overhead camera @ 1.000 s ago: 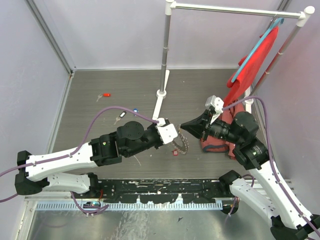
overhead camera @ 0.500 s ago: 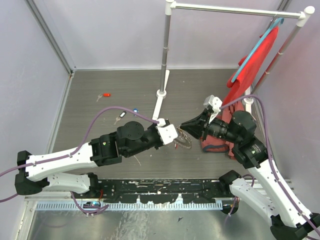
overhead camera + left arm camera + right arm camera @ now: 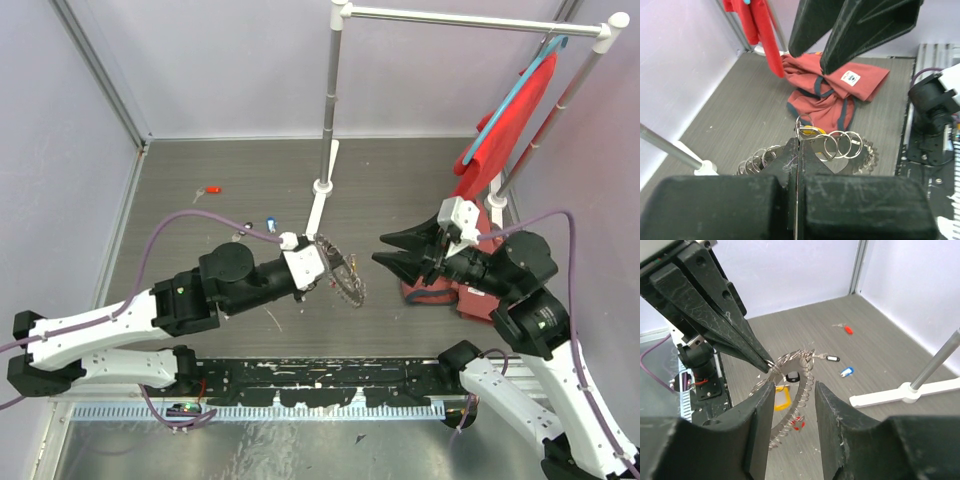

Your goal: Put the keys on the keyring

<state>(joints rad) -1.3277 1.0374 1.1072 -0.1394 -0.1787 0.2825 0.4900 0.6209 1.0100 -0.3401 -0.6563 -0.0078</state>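
My left gripper [image 3: 322, 262] is shut on the rim of the keyring [image 3: 343, 278], a grey ring fringed with small silvery rings, and holds it above the floor. In the left wrist view the gripper [image 3: 798, 142] pinches the keyring [image 3: 840, 145] and a yellow key head [image 3: 812, 131] shows behind it. My right gripper [image 3: 380, 249] is open and faces the ring from the right. In the right wrist view [image 3: 795, 387] the keyring [image 3: 805, 385] hangs just beyond the open fingers, with yellow [image 3: 782, 395], black [image 3: 791, 376] and red [image 3: 797, 424] key heads at it.
Loose keys lie on the floor at the far left: red [image 3: 212, 189], blue [image 3: 270, 222] and black [image 3: 832, 358]. A clothes rack pole base [image 3: 322, 186] stands behind the ring. A red garment [image 3: 440, 285] lies heaped under my right arm, another hangs on the rack [image 3: 510, 110].
My right gripper has opened and drawn back to the right, off the keyring. My left arm has pulled the keyring to the left and turned it.
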